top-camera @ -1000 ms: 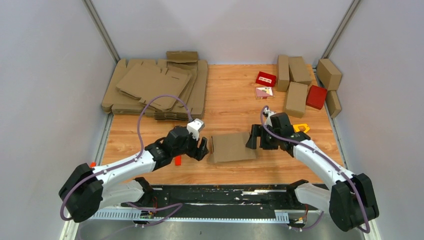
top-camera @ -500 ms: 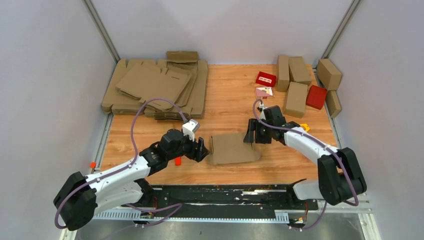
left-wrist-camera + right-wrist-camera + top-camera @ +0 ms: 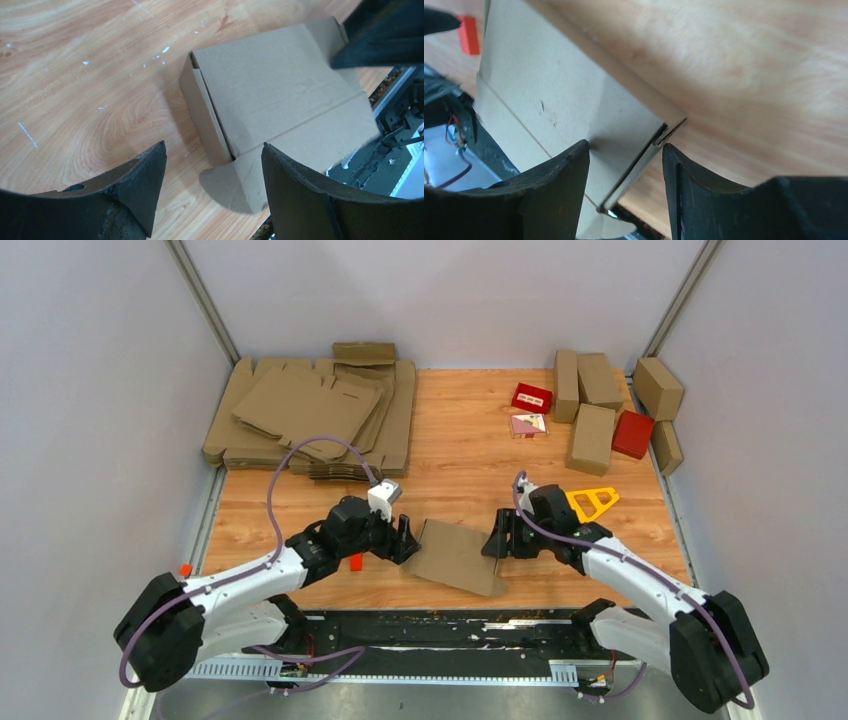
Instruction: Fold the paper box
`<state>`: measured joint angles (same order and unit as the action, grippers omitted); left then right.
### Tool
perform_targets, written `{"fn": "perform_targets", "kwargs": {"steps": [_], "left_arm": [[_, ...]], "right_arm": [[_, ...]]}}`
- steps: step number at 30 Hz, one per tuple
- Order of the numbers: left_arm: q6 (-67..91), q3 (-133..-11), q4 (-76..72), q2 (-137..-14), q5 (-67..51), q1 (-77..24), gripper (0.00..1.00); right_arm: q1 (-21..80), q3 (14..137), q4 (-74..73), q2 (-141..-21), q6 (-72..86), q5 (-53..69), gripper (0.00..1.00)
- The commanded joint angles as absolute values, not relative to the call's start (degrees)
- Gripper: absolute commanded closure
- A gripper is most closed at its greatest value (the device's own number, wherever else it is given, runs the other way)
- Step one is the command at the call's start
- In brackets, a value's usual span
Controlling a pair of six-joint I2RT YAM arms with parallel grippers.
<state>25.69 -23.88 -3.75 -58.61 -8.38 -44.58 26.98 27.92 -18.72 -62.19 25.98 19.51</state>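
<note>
The paper box (image 3: 455,555) is a brown, partly folded, flattish carton lying askew near the table's front edge; its near right corner stops short of that edge. My left gripper (image 3: 407,540) is open at its left end. In the left wrist view (image 3: 213,146) the box (image 3: 280,95) lies just ahead, with a rounded flap (image 3: 240,187) sticking out between the jaws. My right gripper (image 3: 493,538) is at the right end. In the right wrist view (image 3: 625,145) its jaws stand apart astride the box's end edge (image 3: 559,100), the left finger (image 3: 569,175) against the top panel.
A pile of flat cardboard sheets (image 3: 310,415) lies at the back left. Folded brown cartons (image 3: 592,435) and small red boxes (image 3: 531,397) stand at the back right. A yellow triangular piece (image 3: 592,502) lies behind my right arm. A small red block (image 3: 355,561) lies by my left arm.
The box has turned clockwise; its right end has swung toward the table's front edge, with my right gripper moving nearer along with it. My left gripper has stayed at the left end.
</note>
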Motion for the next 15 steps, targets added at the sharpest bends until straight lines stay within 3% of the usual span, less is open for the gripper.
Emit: {"fn": "perform_targets", "kwargs": {"steps": [1,5,9,15], "left_arm": [[26.92,-26.09,-8.14,-62.8,-10.38,-44.25,0.25],[25.47,-27.98,-11.31,-68.98,-12.6,-44.21,0.31],[20.83,-32.05,-8.91,-74.14,-10.76,-44.21,0.4],[14.71,-36.72,-8.93,-78.89,-11.25,-44.21,0.47]], "right_arm": [[31.15,26.36,-19.37,-56.13,31.64,18.83,0.45],[31.53,27.68,-22.72,-54.36,30.09,17.01,0.44],[31.46,31.01,-28.02,-53.9,28.66,8.05,0.35],[31.08,34.58,-23.85,-53.03,23.45,4.12,0.29]]}}
